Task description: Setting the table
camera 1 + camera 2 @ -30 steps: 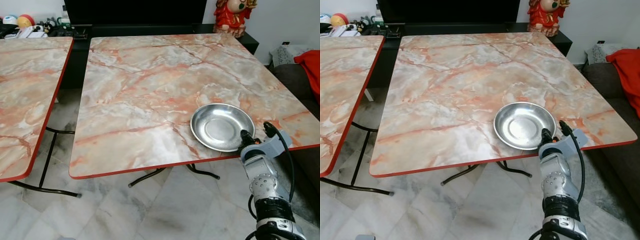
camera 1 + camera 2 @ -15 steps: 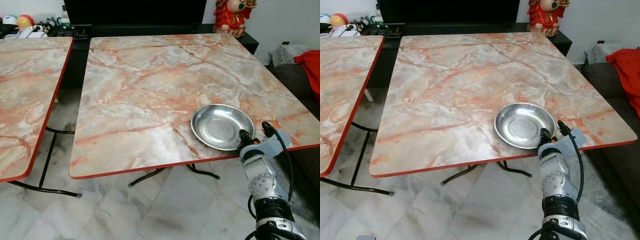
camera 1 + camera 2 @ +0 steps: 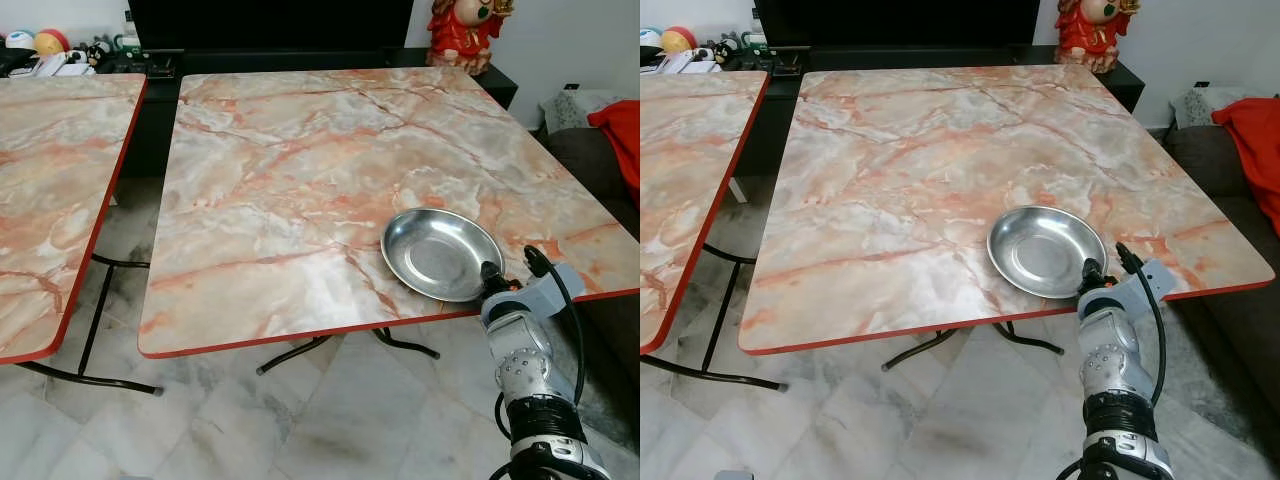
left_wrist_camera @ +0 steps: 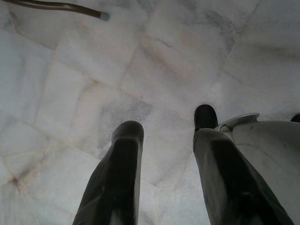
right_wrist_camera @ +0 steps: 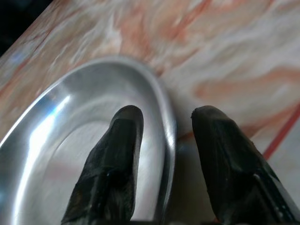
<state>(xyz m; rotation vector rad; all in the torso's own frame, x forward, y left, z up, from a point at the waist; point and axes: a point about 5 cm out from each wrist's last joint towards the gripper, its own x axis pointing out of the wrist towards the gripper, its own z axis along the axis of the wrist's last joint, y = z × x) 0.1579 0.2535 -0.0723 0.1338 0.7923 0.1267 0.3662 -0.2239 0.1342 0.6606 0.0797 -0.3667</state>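
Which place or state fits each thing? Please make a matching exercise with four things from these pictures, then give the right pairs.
Things:
1. steel plate
2. right gripper
3. left gripper
4. red cloth

Places or states:
A. hangs above the marble floor
B. lies at the right, off the table
C. rests near the table's front edge
D. fingers open astride the plate's rim

Pairs: 1-C, 2-D, 3-A, 4-B

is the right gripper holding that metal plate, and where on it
Not holding it: the right gripper is open, its fingers straddling the near rim of the metal plate, one inside and one outside, with gaps on both sides.
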